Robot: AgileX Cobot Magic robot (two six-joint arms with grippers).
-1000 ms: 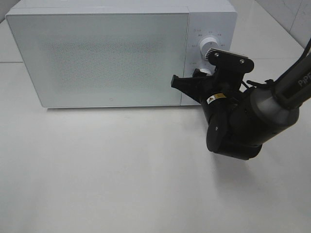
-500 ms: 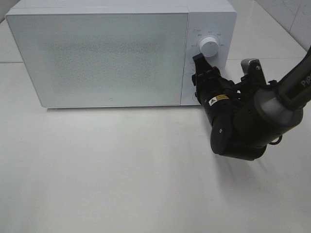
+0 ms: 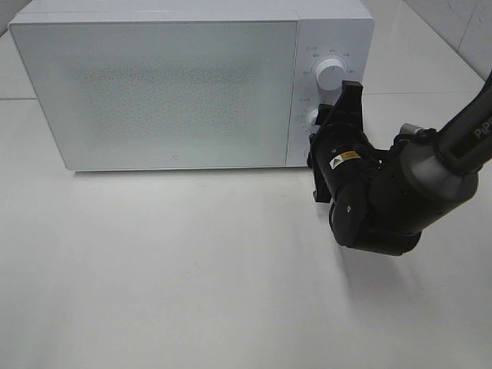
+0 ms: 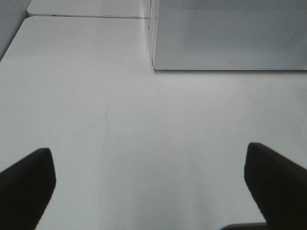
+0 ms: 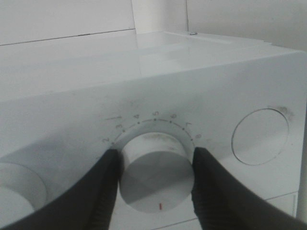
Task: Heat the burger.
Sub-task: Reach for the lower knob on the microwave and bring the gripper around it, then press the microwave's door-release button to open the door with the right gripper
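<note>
While the white microwave (image 3: 177, 84) sits closed at the far side of a white table (image 3: 154, 277), its wide frosted door (image 3: 165, 88) covers everything inside, so the burger appears in none of the views and its place cannot be told. A narrow control panel (image 3: 332, 46) runs down the right of the oven front, carrying two round white knobs, one above the other. The upper dial (image 3: 329, 74) stands free. The black right arm (image 3: 392, 200) reaches in from the right edge of the overhead view, and the right gripper (image 3: 327, 131) sits against the panel at the lower dial (image 3: 314, 117), hiding most of it from above. The right wrist camera shows this grip close up: two dark fingers (image 5: 103, 191) flank the lower dial (image 5: 156, 179) and press against its opposite sides, clenched on it. The dial face carries a small red mark near its rim, and an arc of printed numbers curves around it on the panel. A flat round button (image 5: 259, 136) lies on the panel beside the gripped dial, untouched. The left gripper (image 4: 153, 191) shows only in its own wrist camera, hanging over bare table (image 4: 96, 96) near the microwave's front left corner (image 4: 154, 67). Its two dark fingertips (image 4: 26, 187) are spread wide apart, released, with nothing between them.
</note>
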